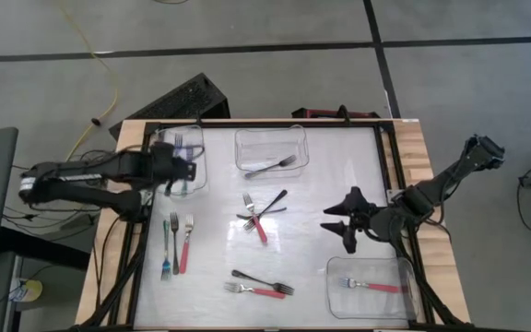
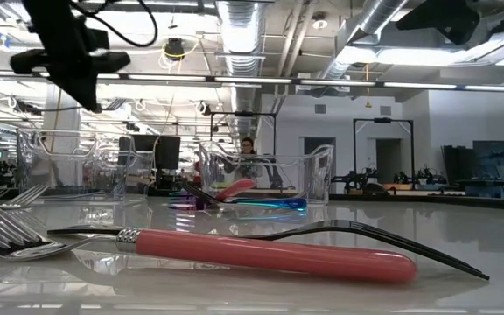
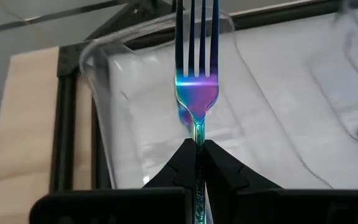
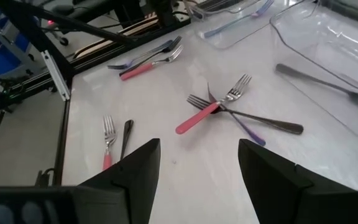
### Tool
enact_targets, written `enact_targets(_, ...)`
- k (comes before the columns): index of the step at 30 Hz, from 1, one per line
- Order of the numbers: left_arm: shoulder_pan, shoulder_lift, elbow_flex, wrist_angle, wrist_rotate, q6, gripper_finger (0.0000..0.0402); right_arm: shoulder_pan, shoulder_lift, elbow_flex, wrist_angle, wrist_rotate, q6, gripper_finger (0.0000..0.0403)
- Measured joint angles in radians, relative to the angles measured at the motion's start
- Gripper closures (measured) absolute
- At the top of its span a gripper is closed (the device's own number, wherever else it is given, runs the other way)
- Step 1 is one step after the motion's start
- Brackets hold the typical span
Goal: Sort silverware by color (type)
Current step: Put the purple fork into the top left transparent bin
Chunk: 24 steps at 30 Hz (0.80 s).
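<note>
My left gripper (image 1: 182, 171) is shut on a fork with a blue-violet rainbow sheen (image 3: 196, 93), over the clear far-left tub (image 1: 201, 152), which has one fork lying in it. My right gripper (image 1: 347, 221) hangs open above the table's right part, with nothing between its fingers (image 4: 197, 155). Loose forks lie flat on the table: a crossed group with a pink handle (image 1: 262, 215) in the middle, a teal and a pink one (image 1: 177, 244) at the left, and a dark and a pink one (image 1: 261, 286) near the front. The far-middle tub (image 1: 270, 132) holds a dark fork, and the near-right tub (image 1: 330, 295) a pink-handled one. My left gripper pinches the fork's thin handle (image 3: 197, 134) just behind its neck between the two fingertips (image 3: 179, 165). The fingers lie along the fork, whose tines point straight away from them. The fork is lifted clear above the tub's floor (image 3: 166, 124), slanting downward.
A black frame (image 1: 390, 175) runs round the white table top, with wooden edges outside it. A dark keyboard-like object (image 1: 178, 100) lies beyond the far left corner. Open table surface lies between the crossed forks and my right gripper.
</note>
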Motion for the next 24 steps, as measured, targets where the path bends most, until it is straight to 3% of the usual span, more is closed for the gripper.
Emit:
enact_targets(7, 0.331, 0.027, 0.000, 0.235, 0.182, 0.436, 0.0401, -0.006, 0.000, 0.000, 0.067, -0.003, -0.033, 0.0165)
enact_targets(11, 0.463, 0.056, 0.001, 0.255, 0.286, 0.589, 0.0401, 0.005, 0.000, 0.000, 0.083, -0.008, -0.033, 0.0165)
enact_targets(14, 0.501, 0.072, -0.014, 0.257, 0.328, 0.616, 0.0401, 0.025, 0.000, 0.000, 0.085, -0.011, -0.018, 0.0165)
enact_targets(24, 0.510, 0.157, -0.073, 0.284, 0.332, 0.617, 0.0385, 0.085, 0.000, 0.000, 0.093, 0.001, 0.027, 0.0165)
